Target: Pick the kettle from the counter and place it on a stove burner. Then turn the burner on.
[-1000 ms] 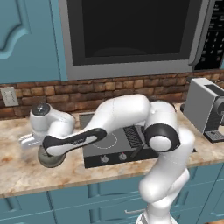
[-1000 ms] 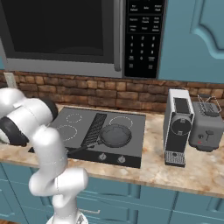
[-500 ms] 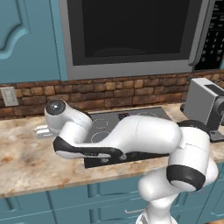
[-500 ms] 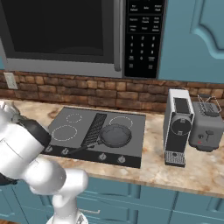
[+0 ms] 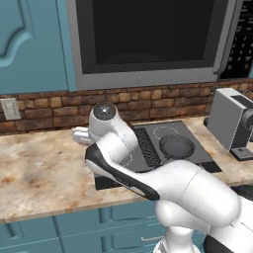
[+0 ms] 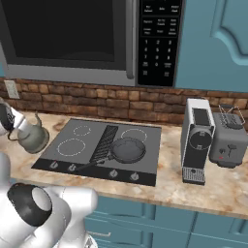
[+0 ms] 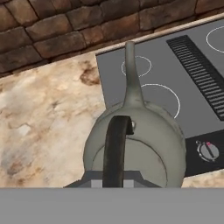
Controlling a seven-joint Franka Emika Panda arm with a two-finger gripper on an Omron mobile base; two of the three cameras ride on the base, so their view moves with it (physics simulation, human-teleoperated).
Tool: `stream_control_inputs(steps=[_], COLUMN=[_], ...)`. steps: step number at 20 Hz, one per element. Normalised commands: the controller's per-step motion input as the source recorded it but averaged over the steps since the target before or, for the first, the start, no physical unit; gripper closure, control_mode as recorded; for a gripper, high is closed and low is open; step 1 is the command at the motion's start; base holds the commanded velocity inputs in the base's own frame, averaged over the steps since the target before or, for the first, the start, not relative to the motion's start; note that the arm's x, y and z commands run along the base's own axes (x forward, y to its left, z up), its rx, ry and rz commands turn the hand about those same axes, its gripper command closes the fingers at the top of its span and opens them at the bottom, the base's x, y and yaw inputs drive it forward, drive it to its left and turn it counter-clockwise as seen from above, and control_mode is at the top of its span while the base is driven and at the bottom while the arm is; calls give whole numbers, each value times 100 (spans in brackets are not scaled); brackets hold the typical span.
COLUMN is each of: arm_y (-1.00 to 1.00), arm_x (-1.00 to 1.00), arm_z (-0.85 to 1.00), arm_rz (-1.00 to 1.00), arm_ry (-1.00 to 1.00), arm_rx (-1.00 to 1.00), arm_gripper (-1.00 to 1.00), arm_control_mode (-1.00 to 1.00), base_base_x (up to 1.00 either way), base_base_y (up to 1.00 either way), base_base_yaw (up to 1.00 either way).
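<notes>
Now your arm has swung right toward the cooktop (image 6: 104, 143), claw pinching the kettle (image 7: 135, 146) by its arched handle (image 7: 116, 148) over the bench (image 5: 44, 170) just left of the near-left stove burner (image 7: 162, 99); carry it right next, knobs untouched.

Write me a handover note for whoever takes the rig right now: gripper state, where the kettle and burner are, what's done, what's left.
Gripper: shut on the kettle's arched handle.
Small grey-green metal kettle: held just off the left edge of the dark glass cooktop, over the beige marbled stone counter, spout toward the cooktop.
Large solid white ring burner: front left, bare. Dark round frying pan sits front right.
Done: kettle gripped.
Left: set it on the ring, release, turn that burner's knob.
</notes>
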Motion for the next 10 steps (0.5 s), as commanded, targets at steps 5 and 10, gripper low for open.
stream_control_inputs(steps=[5,10], arm_y=[-85,-51], arm_x=[-3,0], arm_z=[21,13], arm_rz=[-2,0], arm_ry=[-10,-6], arm_rx=[20,16], arm_gripper=[100,100], arm_control_mode=[-100,-100], base_base_x=[0,0], base_base_y=[0,0], base_base_yaw=[0,0])
